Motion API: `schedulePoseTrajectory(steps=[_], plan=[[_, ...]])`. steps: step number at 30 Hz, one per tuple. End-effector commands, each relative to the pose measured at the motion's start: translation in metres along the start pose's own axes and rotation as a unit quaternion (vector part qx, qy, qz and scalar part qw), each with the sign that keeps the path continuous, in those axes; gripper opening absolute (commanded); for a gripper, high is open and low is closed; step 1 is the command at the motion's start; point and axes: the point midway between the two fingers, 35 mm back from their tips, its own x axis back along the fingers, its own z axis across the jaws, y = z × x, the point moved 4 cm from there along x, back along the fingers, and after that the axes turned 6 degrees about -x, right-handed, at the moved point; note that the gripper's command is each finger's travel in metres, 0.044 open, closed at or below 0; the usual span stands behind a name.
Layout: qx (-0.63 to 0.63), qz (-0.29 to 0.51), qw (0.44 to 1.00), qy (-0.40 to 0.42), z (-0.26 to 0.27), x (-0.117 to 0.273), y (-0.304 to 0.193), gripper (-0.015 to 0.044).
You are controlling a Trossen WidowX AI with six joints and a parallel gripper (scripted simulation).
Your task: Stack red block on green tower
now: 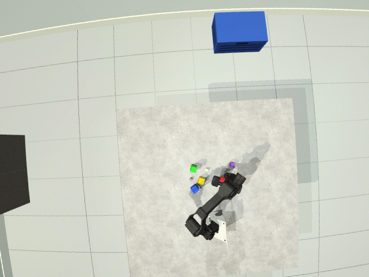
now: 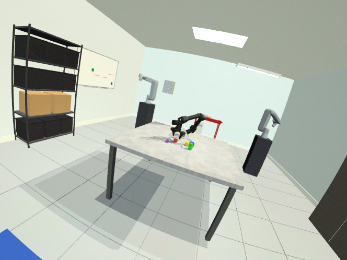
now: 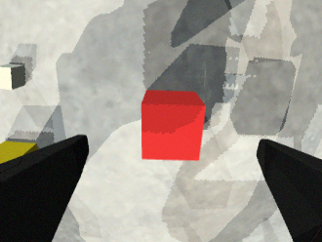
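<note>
The red block (image 1: 222, 179) (image 2: 175, 140) (image 3: 171, 132) sits flat on the table, partly covered by the arm in the top view. My gripper (image 2: 176, 137) (image 3: 174, 145) is open and empty above the red block. In the wrist view the block shows between the two fingers, about midway, and touches neither. The green tower (image 1: 193, 168) (image 2: 190, 146) stands upright to the left of the gripper in the top view. It is out of the wrist view.
A yellow block (image 1: 201, 180) (image 2: 186, 144) (image 3: 17, 150) and a blue block (image 1: 194, 188) (image 2: 192, 143) lie between the arm and the tower's near side. A small white block (image 1: 207, 169) (image 3: 5, 77) and a small grey piece (image 1: 191, 178) lie near the tower. A purple block (image 1: 232, 164) (image 2: 166, 141) lies beyond the gripper.
</note>
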Motion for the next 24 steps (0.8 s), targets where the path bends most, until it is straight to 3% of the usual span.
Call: schedulePoseTrajectory(steps=[1, 24], plan=[[-0.004, 0.003, 1.0, 0.003, 0.0, -0.006, -0.002, 0.044], [-0.004, 0.004, 1.0, 0.003, 0.0, -0.043, -0.002, 0.044]])
